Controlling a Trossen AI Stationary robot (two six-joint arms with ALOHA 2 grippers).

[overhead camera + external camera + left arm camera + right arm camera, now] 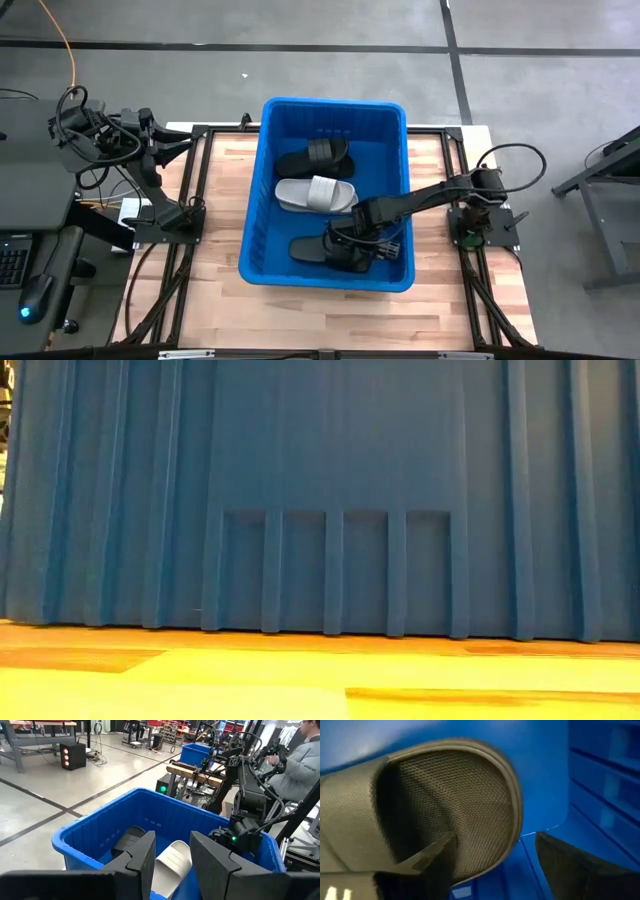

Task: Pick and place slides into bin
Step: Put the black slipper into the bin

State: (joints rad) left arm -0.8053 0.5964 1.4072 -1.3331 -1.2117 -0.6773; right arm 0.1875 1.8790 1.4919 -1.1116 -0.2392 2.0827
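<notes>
Several slides sit inside the bin [262, 190]: black at the far end, light grey in the middle, and another black slide [318, 250] nearest the front wall. No slides show on the table [225, 190] outside it, so the task looks close to done, judging by the high view.

Right gripper [352, 250] reaches down into the bin, right at the front black slide. Its wrist view shows that slide's mesh-textured sole [455, 805] filling the frame, one finger [432, 857] against its edge, the other standing off over the blue floor. Fingers are apart, nothing clamped; reads as a release, slide lying on the bin floor beside the others.

Left gripper [170, 862] is parked back by its base, off the table's left edge, aimed toward the bin. Fingers are partly apart, empty. It is likely waiting clear so the arms do not clash.

Low view shows only the bin's ribbed wall.
</notes>
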